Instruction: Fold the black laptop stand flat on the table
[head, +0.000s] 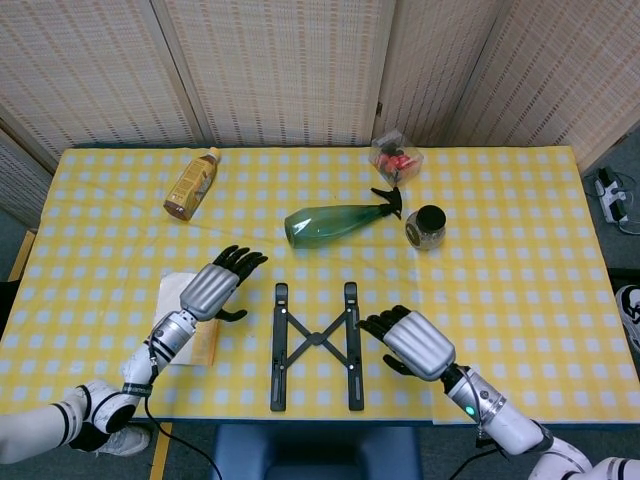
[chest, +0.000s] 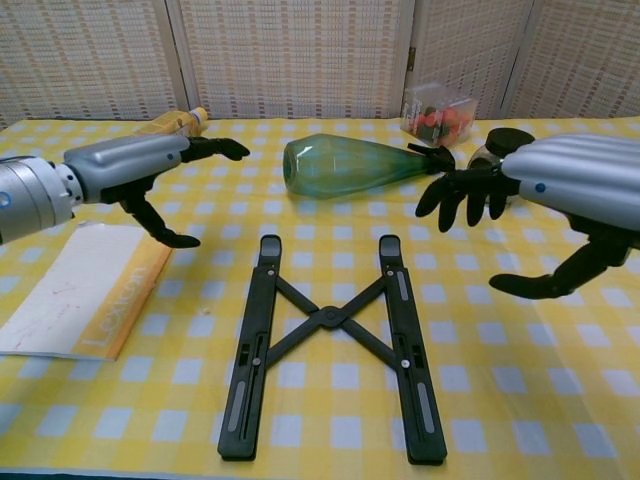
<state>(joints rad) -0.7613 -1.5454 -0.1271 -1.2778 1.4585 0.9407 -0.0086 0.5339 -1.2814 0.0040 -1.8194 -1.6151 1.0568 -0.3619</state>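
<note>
Checked tablecloth, laptop stand flat, rails running front-to-back
</note>
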